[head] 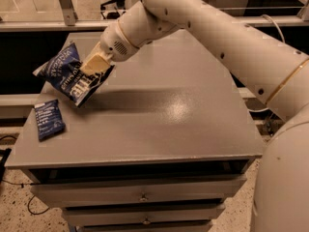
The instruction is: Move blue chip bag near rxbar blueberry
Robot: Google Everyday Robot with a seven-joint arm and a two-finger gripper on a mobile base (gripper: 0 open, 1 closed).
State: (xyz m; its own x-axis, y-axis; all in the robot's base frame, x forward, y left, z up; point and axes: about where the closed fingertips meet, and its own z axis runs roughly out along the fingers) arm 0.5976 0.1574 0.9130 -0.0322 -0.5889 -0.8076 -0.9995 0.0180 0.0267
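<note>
Blue chip bag (pixel 67 74): tilted, being let go by the gripper (pixel 94 64); rxbar blueberry (pixel 48 119) lies near, below-left, toward the table (pixel 169 129) front.

— Where's the gripper (pixel 94 65) from where you stand?
— Over the left side of the tabletop (pixel 174 124), letting go of the blue chip bag (pixel 65 74). The bag hangs tilted at the left edge.
— And the rxbar blueberry (pixel 48 119)?
— Flat on the top near the front-left corner, just in front of the bag, not touching it. The arm (pixel 217 37) reaches in from the right, and drawers (pixel 145 195) sit underneath.
</note>
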